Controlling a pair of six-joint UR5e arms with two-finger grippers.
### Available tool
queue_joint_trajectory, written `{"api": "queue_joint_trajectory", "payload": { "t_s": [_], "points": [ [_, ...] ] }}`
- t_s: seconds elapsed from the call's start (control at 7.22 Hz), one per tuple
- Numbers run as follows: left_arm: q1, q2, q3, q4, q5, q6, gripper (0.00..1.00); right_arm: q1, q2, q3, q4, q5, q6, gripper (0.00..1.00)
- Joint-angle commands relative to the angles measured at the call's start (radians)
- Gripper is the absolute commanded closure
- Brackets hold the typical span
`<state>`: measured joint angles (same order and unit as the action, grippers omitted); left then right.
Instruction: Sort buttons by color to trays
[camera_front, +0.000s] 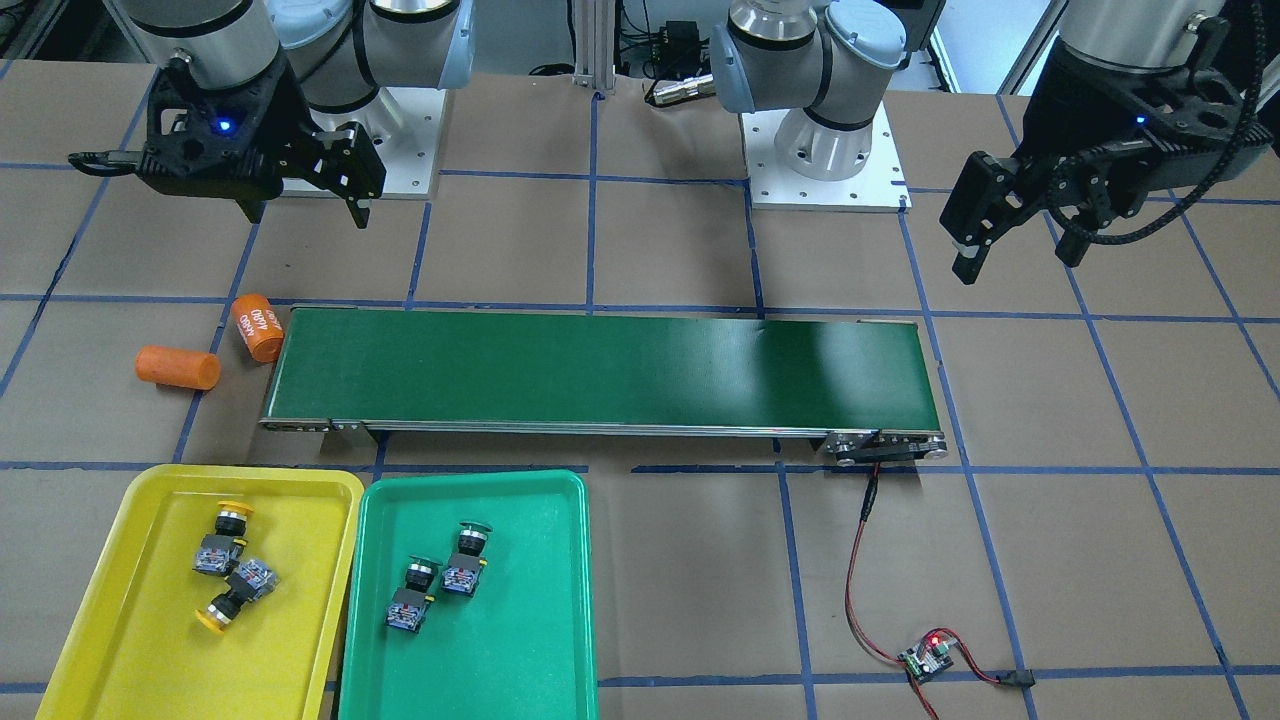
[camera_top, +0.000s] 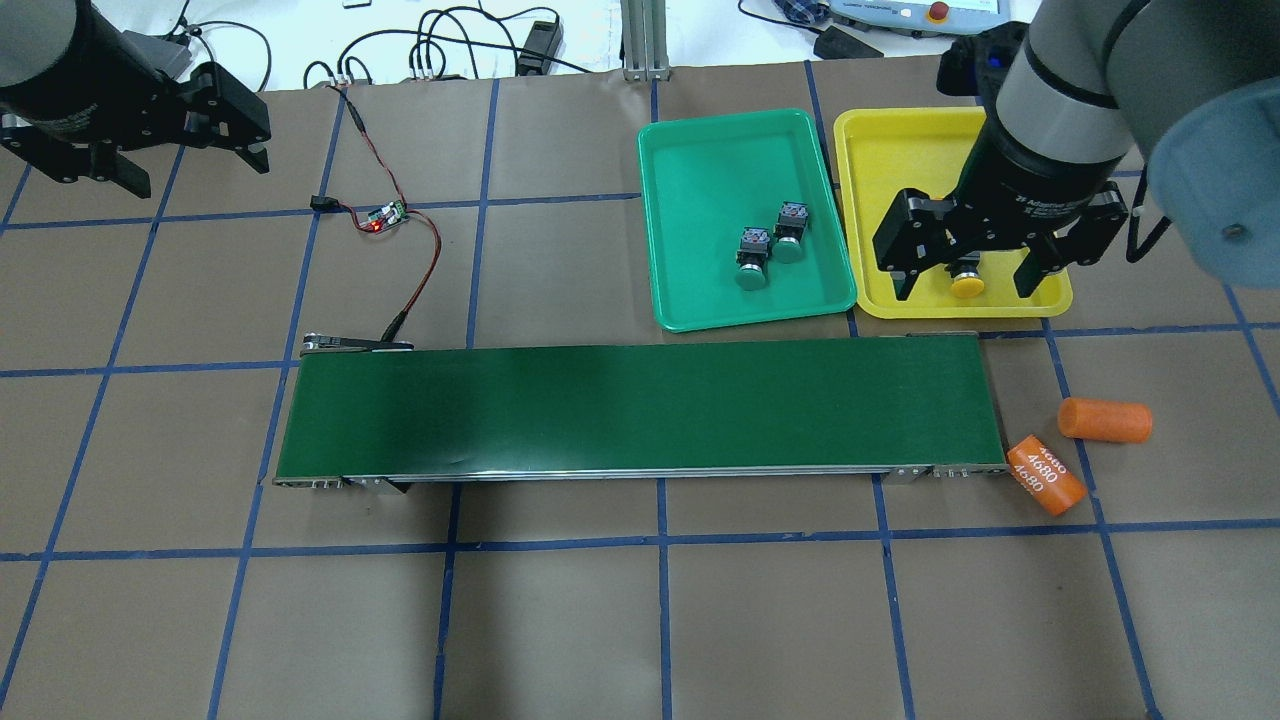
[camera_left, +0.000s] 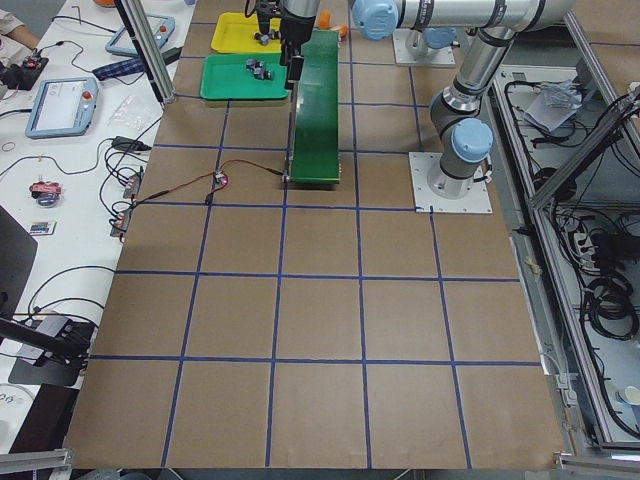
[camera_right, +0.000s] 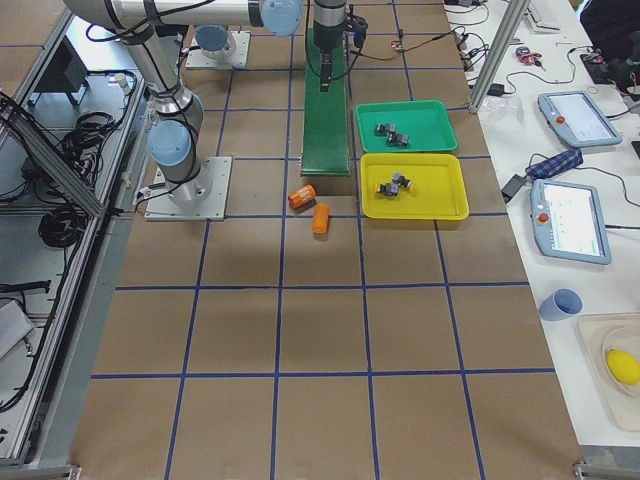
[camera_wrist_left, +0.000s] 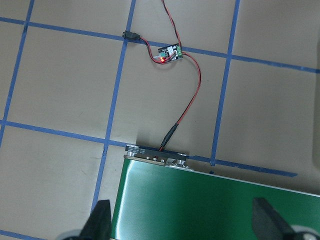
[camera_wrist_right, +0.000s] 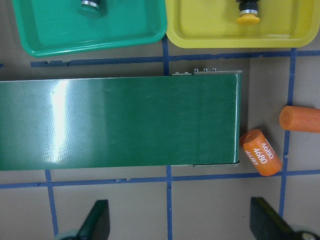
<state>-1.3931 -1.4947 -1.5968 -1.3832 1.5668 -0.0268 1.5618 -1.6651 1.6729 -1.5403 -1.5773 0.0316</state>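
Two orange cylinders (camera_front: 178, 367) lie off the belt's (camera_front: 600, 370) end. Beside the belt I see yellow buttons (camera_front: 222, 540) in the yellow tray (camera_front: 140, 640), green buttons (camera_front: 462, 562) in the green tray (camera_front: 500, 640). Left pincer (camera_front: 1015, 257) and right pincer (camera_front: 308, 214) gape, empty.

- Two yellow-capped buttons (camera_front: 222, 540) (camera_front: 237, 592)
- Two green-capped buttons (camera_front: 466, 560) (camera_front: 412, 595)
- Two trays: one yellow tray (camera_front: 130, 640), one green tray (camera_front: 500, 650)
- Two orange cylinders (camera_front: 178, 367) (camera_front: 257, 327)
- One conveyor belt (camera_front: 600, 370)
- One circuit board (camera_front: 925, 660)

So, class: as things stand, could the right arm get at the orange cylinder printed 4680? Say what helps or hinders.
Probably yes. The right gripper hangs open above the table nearby; the 4680 cylinder lies uncovered there. The end of the conveyor belt, right beside it, may crowd one finger.
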Motion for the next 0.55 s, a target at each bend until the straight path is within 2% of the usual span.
{"api": "queue_joint_trajectory", "payload": {
  "t_s": [0.0,0.28,0.42],
  "points": [
    [-0.001,-0.021,-0.017,-0.046,-0.059,0.001,0.0,-0.002,-0.007,-0.007,-0.001,0.002,0.007,0.0],
    [0.011,0.013,-0.017,-0.082,-0.06,0.004,0.0,-0.002,-0.018,-0.007,0.005,0.002,0.005,0.0],
    [0.022,-0.027,0.006,-0.07,-0.066,-0.002,0.0,-0.002,-0.018,-0.007,0.005,0.002,0.002,0.0]
  ]
}}
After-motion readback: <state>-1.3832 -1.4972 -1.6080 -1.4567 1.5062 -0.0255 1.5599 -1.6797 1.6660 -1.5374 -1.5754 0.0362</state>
